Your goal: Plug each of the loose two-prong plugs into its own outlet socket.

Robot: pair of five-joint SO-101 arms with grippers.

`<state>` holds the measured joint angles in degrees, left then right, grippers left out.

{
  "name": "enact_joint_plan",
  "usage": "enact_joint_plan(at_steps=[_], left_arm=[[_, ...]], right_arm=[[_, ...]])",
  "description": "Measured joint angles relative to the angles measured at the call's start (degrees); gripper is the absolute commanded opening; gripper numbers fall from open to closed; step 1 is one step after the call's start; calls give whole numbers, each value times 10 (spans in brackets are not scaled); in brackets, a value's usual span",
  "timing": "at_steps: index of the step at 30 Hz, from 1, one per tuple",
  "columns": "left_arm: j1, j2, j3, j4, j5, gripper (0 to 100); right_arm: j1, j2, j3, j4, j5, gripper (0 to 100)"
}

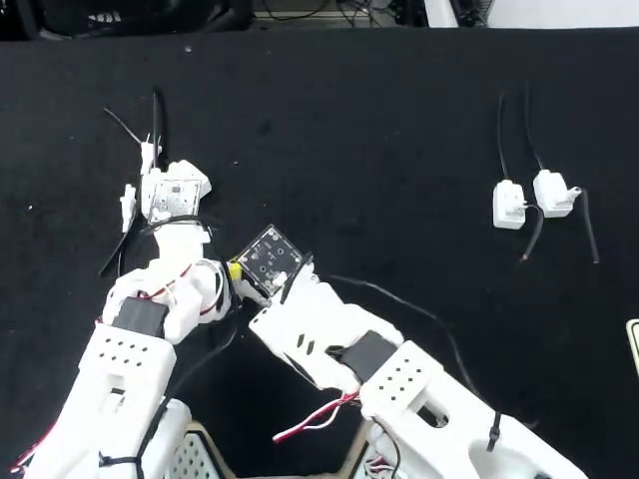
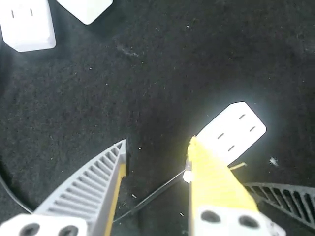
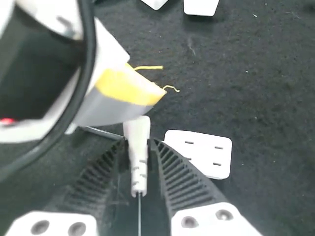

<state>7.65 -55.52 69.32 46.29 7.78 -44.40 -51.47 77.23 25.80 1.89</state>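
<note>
- The right gripper (image 3: 138, 143) is clenching its two black fingers on a slim white plug (image 3: 137, 162). The long axis of the plug is running along the fingers, and its thin cord is trailing back toward the wrist.
- The white socket block (image 3: 201, 155) is lying flat just beside the outer side of one right finger, not ahead of the tips. Its slots are facing upward.
- In my judgement the coming move is depending on this offset: the plug is pointing past the socket block, so it is needing a sideways shift and a tilt before it can enter the slots. The prongs I cannot make out.
- The left gripper (image 2: 157, 142) is standing released, with nothing between its fingers. The tip of its yellow-taped finger (image 2: 211, 182) is sitting at the edge of the same socket block (image 2: 231, 132); whether it is touching, I cannot tell.
- The right arm is being the nearer one for the insertion.
</note>
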Motion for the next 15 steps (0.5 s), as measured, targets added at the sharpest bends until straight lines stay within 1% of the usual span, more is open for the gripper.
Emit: enact_joint_plan(at_steps=[11,13,15], left_arm=[[0,0,0,-3,0,202],[-6,-4,0,-1,0,202],[-25,-4,0,-1,0,202]], right_arm=[[4,0,0,1,0,11],[10,0,-4,16,0,11],[33,0,-22,52,-1,11]])
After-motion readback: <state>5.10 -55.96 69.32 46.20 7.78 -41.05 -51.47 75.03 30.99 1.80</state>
